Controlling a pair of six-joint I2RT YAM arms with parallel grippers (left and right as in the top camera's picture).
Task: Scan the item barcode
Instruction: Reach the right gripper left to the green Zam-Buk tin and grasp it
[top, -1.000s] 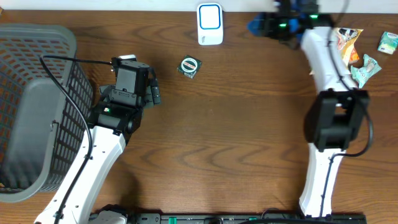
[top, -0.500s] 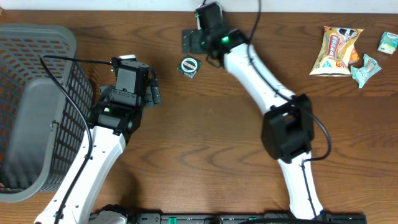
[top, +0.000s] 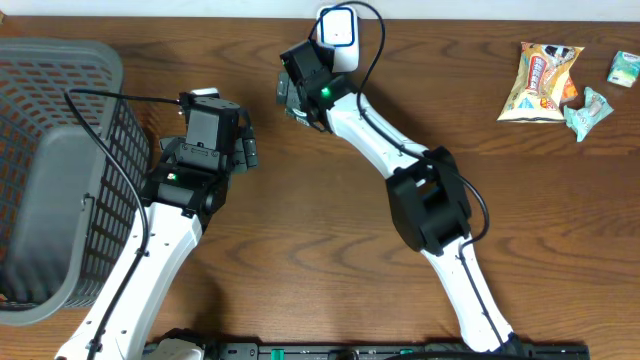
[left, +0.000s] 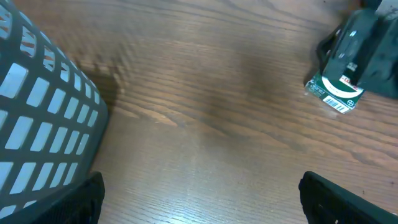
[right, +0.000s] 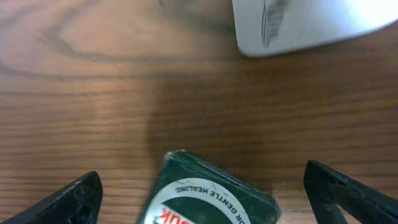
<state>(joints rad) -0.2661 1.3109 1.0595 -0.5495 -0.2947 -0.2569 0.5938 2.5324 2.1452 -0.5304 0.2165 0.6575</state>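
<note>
Step in hand looks like pre-grasp. My right tool (right: 204, 186) hovers over the small dark green box with a round white label (left: 334, 93), fingers spread wide to either side of it, nothing clamped. The box sits flat on the brown wooden worktop (top: 350, 200), near the middle of the far edge, just beside the white barcode scanner with a blue-ringed window (top: 338, 32). My left tool (left: 202, 199) is also spread apart and empty, parked near the grey plastic mesh basket (top: 50, 170) at the left edge. The left wrist view shows a barcode strip on the box's side. Next move, I judge: lower, pinch the box across its sides, lift, then turn the barcode face toward the scanner window. A tilted grip could hide the code.
</note>
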